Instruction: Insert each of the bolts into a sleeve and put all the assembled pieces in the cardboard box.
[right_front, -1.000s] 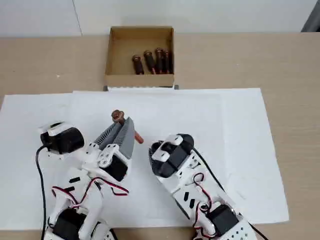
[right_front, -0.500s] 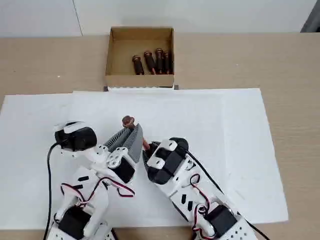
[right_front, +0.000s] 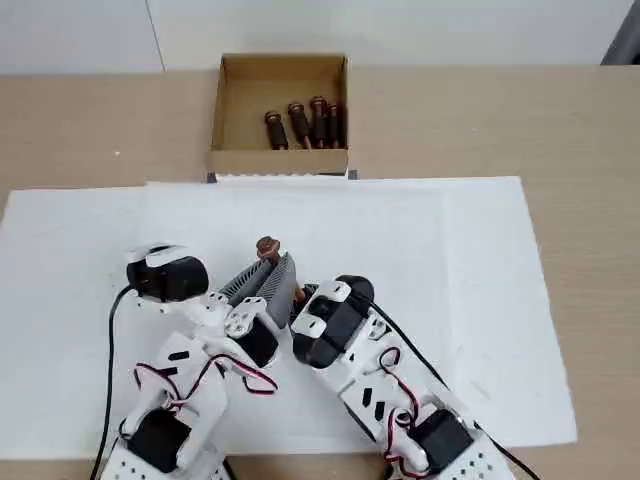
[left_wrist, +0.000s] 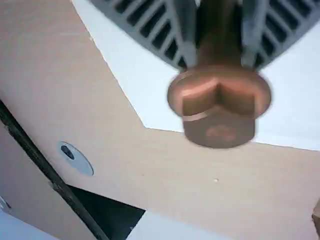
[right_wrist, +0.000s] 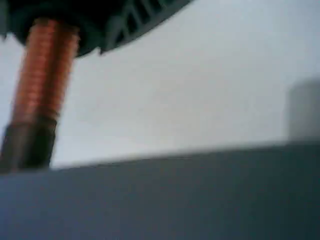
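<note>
Bolt (left_wrist: 219, 102): copper-coloured, with a hex head on a round flange and a threaded shank. It's held up off the paper (right_front: 450, 260), tilted, with the head pointing to about 11 o'clock and the threaded end to about 5.

Where it is: near the middle of the sheet, just left of the table (right_front: 560, 120) centre.

Left gripper (right_front: 268, 272): the ribbed grey fingers (left_wrist: 140, 20) are pinching the bolt's shank just under the flange, so the head pokes out past the tips.

Sleeve (right_wrist: 27, 147): dark and tube-like. The threaded end meets its mouth, but honestly can't say how far in it goes.

Right gripper (right_front: 305, 296): tucked right against the bolt's 5 o'clock end. Can't tell if it's spread or clamped.

Cardboard box (right_front: 225, 110): at 12 o'clock, just past the paper's far edge.

Assembled pieces (right_front: 305, 122): four dark ones with copper heads, side by side in the box's right half.
</note>
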